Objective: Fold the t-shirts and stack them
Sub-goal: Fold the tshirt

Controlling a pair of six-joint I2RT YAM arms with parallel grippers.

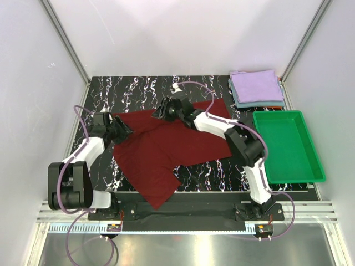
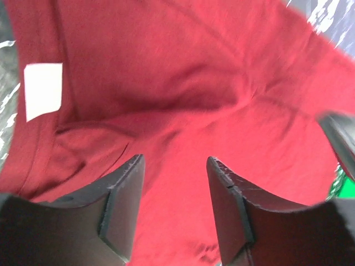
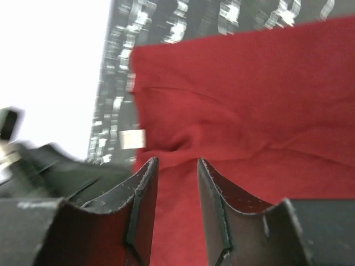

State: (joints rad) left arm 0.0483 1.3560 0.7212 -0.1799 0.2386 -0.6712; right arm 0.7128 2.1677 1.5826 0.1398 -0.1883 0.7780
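Maroon t-shirt (image 1: 166, 149) spread on table (image 1: 138, 88). Left gripper (image 2: 175, 160) half open over its left edge, near white neck label (image 2: 43, 88). Right gripper (image 3: 176, 162) part open over far edge. Neither pinches fabric.

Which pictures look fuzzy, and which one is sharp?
Top view: sharp and evenly lit, shirt crisp. Left wrist view: shirt soft and close, fingers sharper, right edge smeared. Right wrist view: fuzziest; table pattern streaked, wall washed out white.

Green tray (image 1: 285, 144) and folded t-shirts (image 1: 255, 86) block the right; far-left tabletop (image 1: 119, 91) open.
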